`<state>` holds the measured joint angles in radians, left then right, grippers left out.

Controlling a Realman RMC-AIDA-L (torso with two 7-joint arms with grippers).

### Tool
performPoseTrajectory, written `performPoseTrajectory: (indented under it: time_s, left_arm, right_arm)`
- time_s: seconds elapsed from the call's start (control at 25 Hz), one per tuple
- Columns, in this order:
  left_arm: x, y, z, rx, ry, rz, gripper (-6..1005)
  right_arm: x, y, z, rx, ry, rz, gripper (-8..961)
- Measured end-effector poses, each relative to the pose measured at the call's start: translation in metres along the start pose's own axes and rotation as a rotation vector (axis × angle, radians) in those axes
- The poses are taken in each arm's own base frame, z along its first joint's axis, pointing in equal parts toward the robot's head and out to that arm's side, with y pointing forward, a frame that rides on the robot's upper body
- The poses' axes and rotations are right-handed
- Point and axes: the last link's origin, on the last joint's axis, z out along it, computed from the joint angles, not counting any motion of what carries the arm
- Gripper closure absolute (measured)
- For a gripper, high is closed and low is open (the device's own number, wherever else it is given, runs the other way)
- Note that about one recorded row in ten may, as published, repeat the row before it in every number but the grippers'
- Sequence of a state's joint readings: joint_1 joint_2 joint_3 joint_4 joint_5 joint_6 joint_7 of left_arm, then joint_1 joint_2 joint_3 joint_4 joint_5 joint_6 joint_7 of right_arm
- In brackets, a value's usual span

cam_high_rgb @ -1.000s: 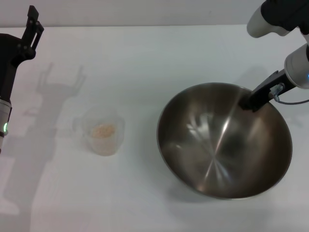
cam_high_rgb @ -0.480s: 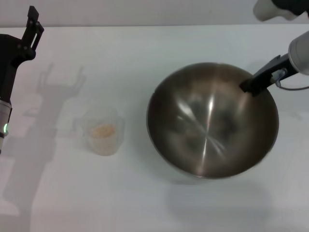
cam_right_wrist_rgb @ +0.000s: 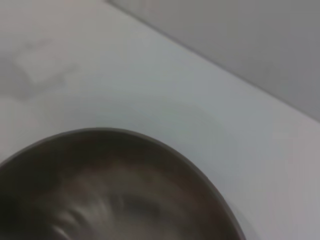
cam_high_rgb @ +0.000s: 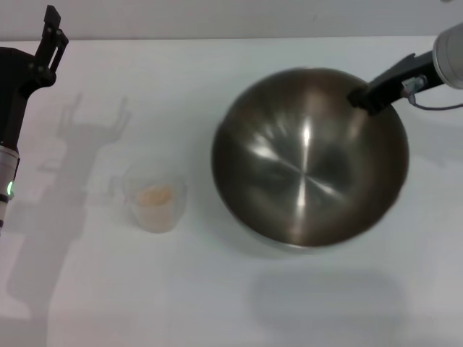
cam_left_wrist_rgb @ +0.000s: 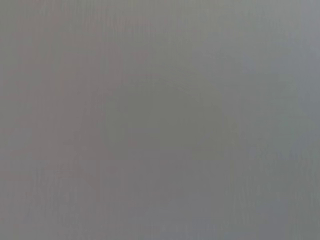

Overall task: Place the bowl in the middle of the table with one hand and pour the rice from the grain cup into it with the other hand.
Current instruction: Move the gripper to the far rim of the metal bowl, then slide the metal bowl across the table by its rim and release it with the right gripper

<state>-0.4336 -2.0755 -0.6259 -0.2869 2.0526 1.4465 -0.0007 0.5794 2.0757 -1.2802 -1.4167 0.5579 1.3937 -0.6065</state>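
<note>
Bowl [cam_high_rgb: 289, 181] held by right claw [cam_high_rgb: 359, 97].

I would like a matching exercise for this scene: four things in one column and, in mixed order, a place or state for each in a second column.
Column one:
1. bowl
2. grain cup
3. right gripper
4. left gripper

Column two:
A. raised at the table's far left edge, holding nothing
B. standing on the table, to the left of the bowl, with rice inside
C. gripping the far right rim of the bowl
D. wide, shiny and empty, at the right of the table

Pairs: 1-D, 2-B, 3-C, 4-A
</note>
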Motion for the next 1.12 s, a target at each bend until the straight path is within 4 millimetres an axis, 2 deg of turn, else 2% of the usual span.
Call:
performPoseTrajectory:
  time_s: [0.32,1.12]
  left_arm:
    - [0.000,0.000,0.000,0.000,-0.001,0.000,169]
    - [0.000,0.002,0.001,-0.003,0.001,-0.005,170]
  right_arm:
    - [-0.005,0.001,0.001,-0.044,-0.060,0.008,945]
    - [0.013,0.009,0.036,-0.152,0.016,0.093,946]
